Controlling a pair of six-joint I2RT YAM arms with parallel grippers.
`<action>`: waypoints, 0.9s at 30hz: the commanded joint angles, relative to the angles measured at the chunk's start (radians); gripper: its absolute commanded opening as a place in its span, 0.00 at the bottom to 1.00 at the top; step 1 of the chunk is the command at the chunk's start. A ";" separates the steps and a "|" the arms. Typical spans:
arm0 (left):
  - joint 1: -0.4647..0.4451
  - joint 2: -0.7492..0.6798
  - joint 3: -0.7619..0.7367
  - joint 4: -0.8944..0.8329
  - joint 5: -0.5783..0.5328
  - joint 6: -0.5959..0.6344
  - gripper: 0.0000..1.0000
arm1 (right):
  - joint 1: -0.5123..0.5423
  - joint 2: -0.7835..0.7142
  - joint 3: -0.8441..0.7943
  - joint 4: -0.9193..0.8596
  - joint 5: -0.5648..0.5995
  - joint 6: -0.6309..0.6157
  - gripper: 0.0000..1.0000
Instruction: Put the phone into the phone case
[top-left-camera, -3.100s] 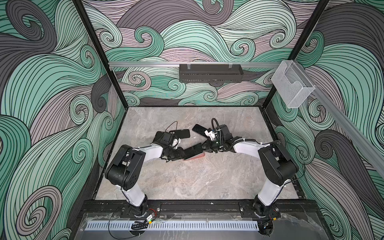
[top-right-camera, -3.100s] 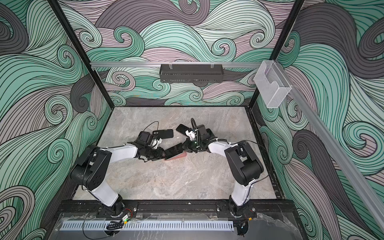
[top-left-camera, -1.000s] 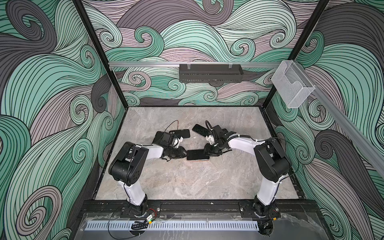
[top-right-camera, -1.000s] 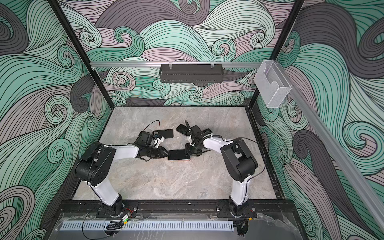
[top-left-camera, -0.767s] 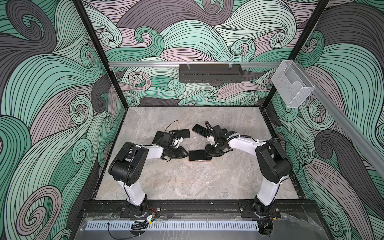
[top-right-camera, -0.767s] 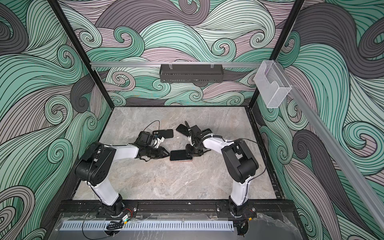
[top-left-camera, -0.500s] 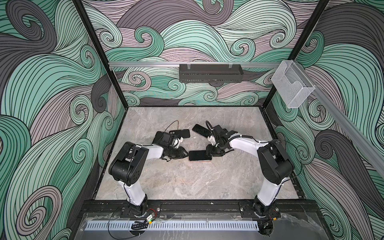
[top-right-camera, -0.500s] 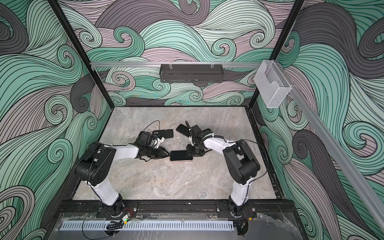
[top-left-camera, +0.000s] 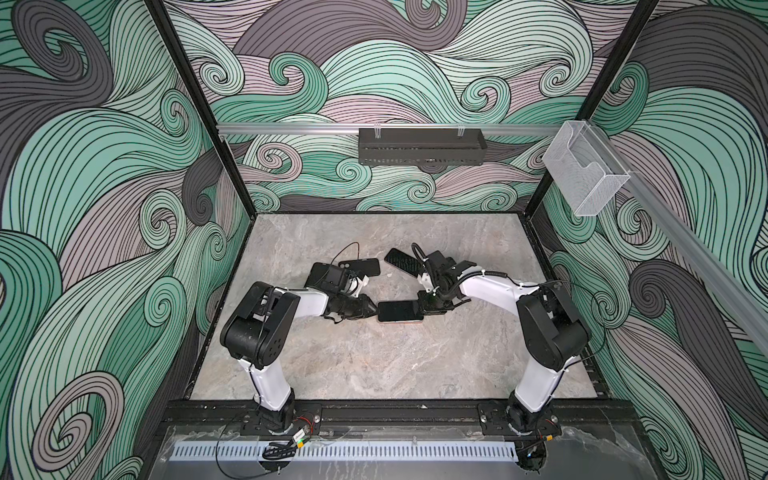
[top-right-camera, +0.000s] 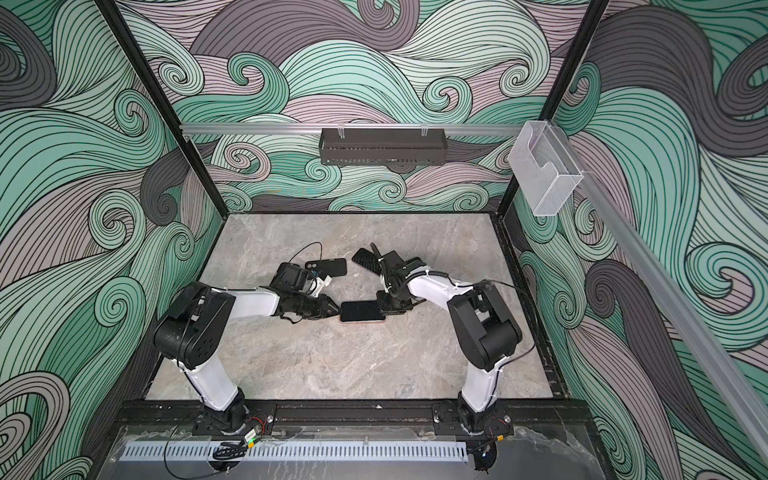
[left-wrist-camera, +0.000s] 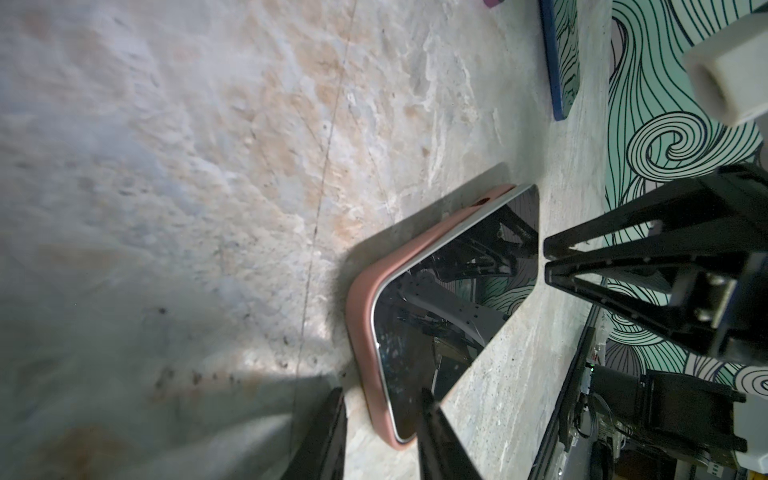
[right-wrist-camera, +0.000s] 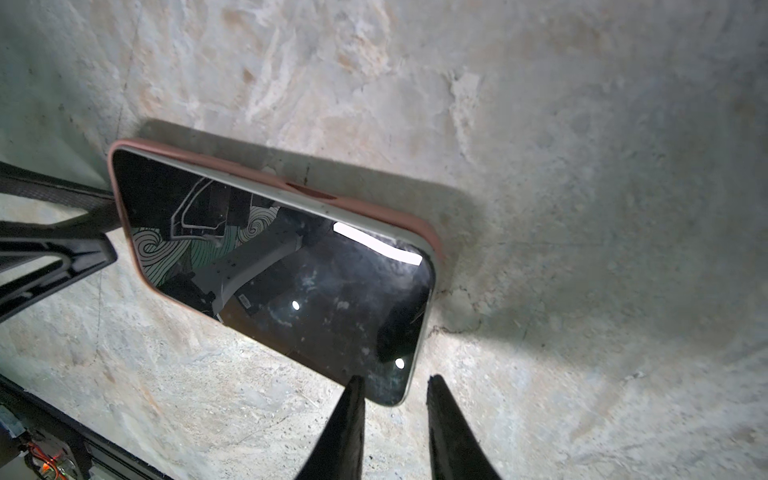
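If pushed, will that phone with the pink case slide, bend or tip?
The phone looks rigid and lies screen-up on the table, so it would probably slide, not tip. Its glossy glass seems slippery; the pink case likely grips better.

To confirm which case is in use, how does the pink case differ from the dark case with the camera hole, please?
The pink case is pink, the dark case black. The pink case holds the phone, screen up; the dark case shows no screen. The pink case lies between the left gripper and right gripper; the dark case lies farther back, just behind the left gripper. Both lie flat on the table.
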 joint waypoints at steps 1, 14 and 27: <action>-0.013 0.037 0.025 -0.052 -0.004 0.005 0.30 | 0.002 -0.013 -0.009 -0.020 0.012 -0.018 0.25; -0.023 0.059 0.047 -0.081 -0.014 0.006 0.25 | 0.002 0.029 -0.022 -0.016 -0.019 -0.016 0.20; -0.023 0.059 0.049 -0.094 -0.014 0.009 0.25 | 0.002 0.039 -0.029 -0.022 -0.003 -0.029 0.20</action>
